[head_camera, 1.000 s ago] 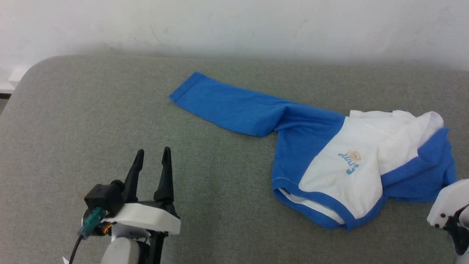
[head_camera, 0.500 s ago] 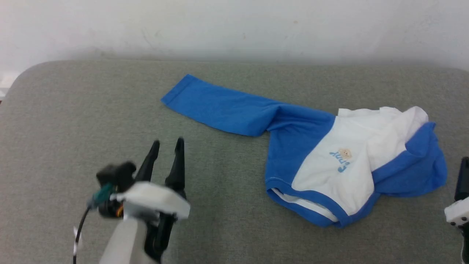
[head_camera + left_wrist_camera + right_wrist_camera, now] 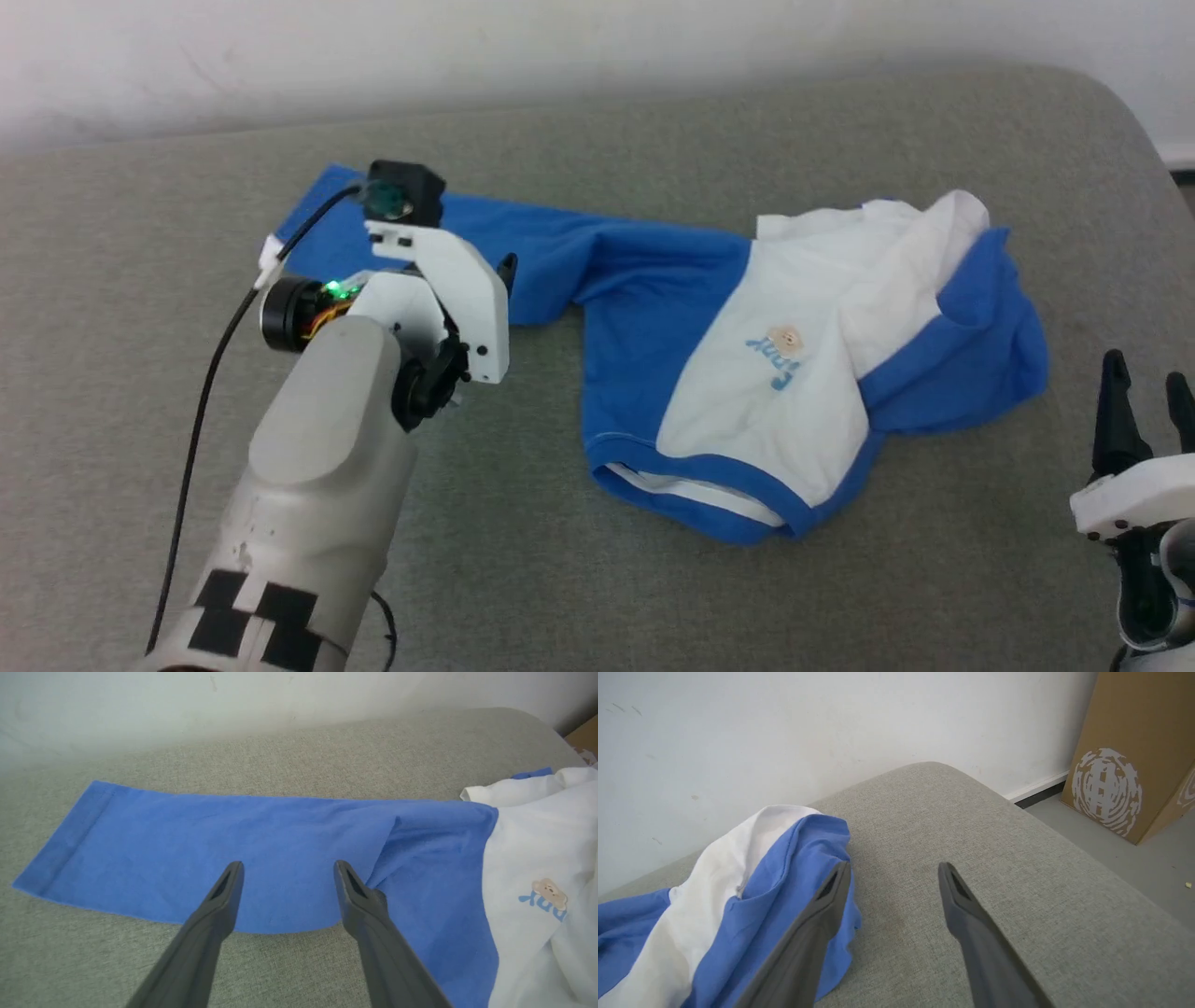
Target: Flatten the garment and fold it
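Note:
The garment (image 3: 747, 373) lies on the grey padded surface (image 3: 560, 579), white body crumpled, bear print facing up. Its blue sleeve (image 3: 261, 835) stretches flat toward the left. The other blue sleeve (image 3: 794, 868) is bunched up with white cloth at the right end. My left gripper (image 3: 286, 870) hovers open over the flat sleeve's near edge, close to the armpit, with nothing between its fingers. In the head view the left arm (image 3: 327, 448) covers part of that sleeve. My right gripper (image 3: 1144, 387) stands open at the lower right, clear of the cloth; its left finger (image 3: 822, 905) is beside the bunched sleeve.
A white wall (image 3: 560, 47) runs along the far side of the surface. The rounded right edge (image 3: 1064, 835) drops to a grey floor, where a brown cardboard box (image 3: 1134, 742) stands. Bare grey padding lies in front of the garment.
The head camera has shifted. My left arm has reached forward from the near side to above the flat sleeve. The right gripper has come further into view, fingers apart.

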Controlling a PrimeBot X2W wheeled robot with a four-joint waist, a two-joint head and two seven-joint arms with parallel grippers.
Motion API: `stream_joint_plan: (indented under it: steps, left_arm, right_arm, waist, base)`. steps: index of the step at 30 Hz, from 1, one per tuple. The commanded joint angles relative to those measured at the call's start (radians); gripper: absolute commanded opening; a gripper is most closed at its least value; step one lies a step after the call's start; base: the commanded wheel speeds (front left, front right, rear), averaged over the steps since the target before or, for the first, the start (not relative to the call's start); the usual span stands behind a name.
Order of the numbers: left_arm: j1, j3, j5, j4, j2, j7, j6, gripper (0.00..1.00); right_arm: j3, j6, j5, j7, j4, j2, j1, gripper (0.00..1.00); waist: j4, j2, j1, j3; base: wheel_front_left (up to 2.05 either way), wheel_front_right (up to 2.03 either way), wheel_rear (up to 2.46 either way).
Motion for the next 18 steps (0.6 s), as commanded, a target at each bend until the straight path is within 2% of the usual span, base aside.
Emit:
stream_joint_plan:
  steps: [1, 6, 10, 11, 12, 18]
  left_arm:
    - [-0.023, -0.02, 0.017, 0.027, 0.006, 0.017, -0.013, 1.0]
    - [-0.064, -0.052, 0.027, 0.097, 0.003, 0.041, -0.036, 1.0]
    - [-0.074, -0.071, 0.044, 0.144, 0.011, 0.035, -0.033, 1.0]
    - [-0.077, -0.066, 0.042, 0.147, 0.013, 0.015, -0.027, 0.35]
    - [-0.078, -0.063, 0.039, 0.153, 0.011, 0.0, -0.024, 0.0]
    - [-0.09, -0.016, -0.017, 0.159, -0.004, -0.104, -0.029, 0.0]
  right_arm:
    - [0.007, -0.001, 0.012, -0.013, 0.008, 0.002, -0.014, 1.0]
    - [0.023, -0.001, 0.029, -0.04, 0.044, 0.002, -0.026, 1.0]
    - [0.027, -0.001, 0.031, -0.061, 0.068, 0.002, -0.034, 1.0]
    - [0.027, -0.001, 0.032, -0.065, 0.073, 0.002, -0.036, 1.0]
    - [0.025, -0.001, 0.032, -0.07, 0.08, 0.002, -0.036, 1.0]
    - [0.015, -0.001, 0.016, -0.081, 0.118, 0.002, -0.032, 1.0]
  waist:
    - [-0.076, -0.0001, 0.0, 0.078]
    - [-0.106, -0.0001, 0.0, 0.115]
    - [-0.109, -0.0001, 0.0, 0.126]
    - [-0.107, -0.0001, 0.0, 0.127]
    - [-0.101, -0.0001, 0.0, 0.124]
    - [-0.039, -0.0001, 0.0, 0.082]
  base:
    - [0.0, 0.0, 0.0]
    - [0.0, 0.0, 0.0]
    - [0.0, 0.0, 0.0]
    - [0.0, 0.0, 0.0]
    - [0.0, 0.0, 0.0]
    - [0.0, 0.0, 0.0]
